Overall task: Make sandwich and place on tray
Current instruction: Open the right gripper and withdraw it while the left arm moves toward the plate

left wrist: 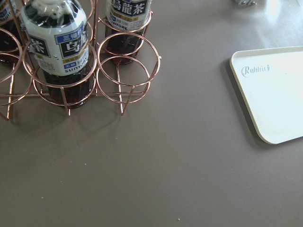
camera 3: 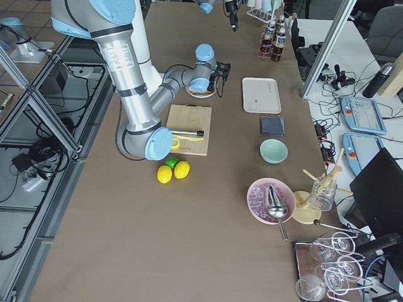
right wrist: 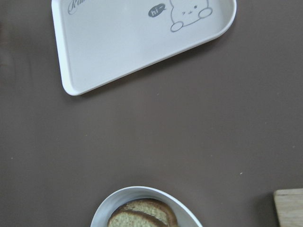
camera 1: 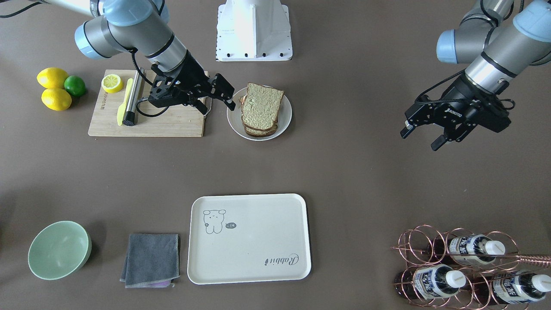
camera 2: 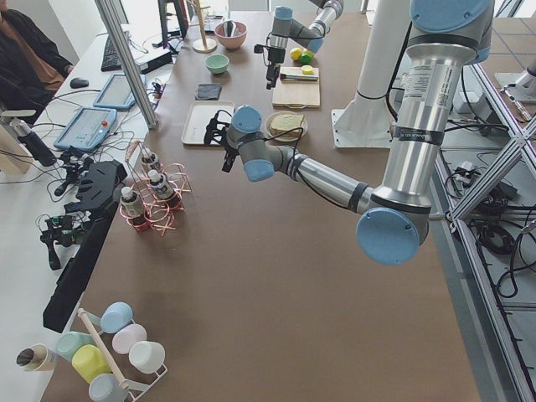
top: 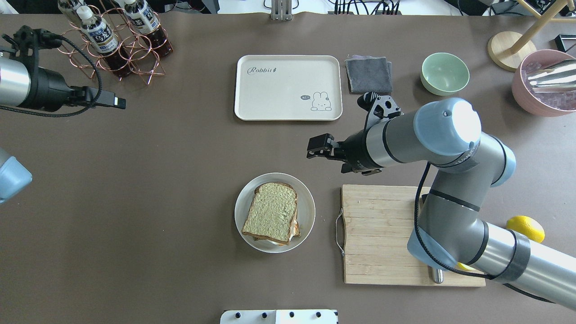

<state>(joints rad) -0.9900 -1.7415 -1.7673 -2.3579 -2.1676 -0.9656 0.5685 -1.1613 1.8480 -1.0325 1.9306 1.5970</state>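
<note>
Brown table [top: 171,180] stretches out from the robot's white base [top: 279,316]. Closest to the base sits a white plate [top: 308,211] carrying the sandwich [top: 271,218], its two slices stacked and a sliver of egg showing at one edge (the yolk itself is hard to make out). Just beside the plate, on the robot's right, lies a wooden board [top: 382,234] with a half lemon [camera 1: 112,82] on it. Two lemons [camera 1: 52,77] and a lime [camera 1: 75,85] rest off the board's outer end.

Farther out, the right gripper [camera 1: 218,105] hangs above the table between plate and tray, fingers spread and holding nothing. The left gripper [camera 1: 421,138] hovers well off to the left over bare table, also spread and empty.

Beyond both lies the tray [top: 279,99], well apart from the plate, so the sandwich is not on it. A grey cloth [top: 368,68] sits just beside the tray, with a green bowl [top: 444,73] past it. At the far left corner stands a copper rack [top: 135,58] of bottles [top: 101,33].
</note>
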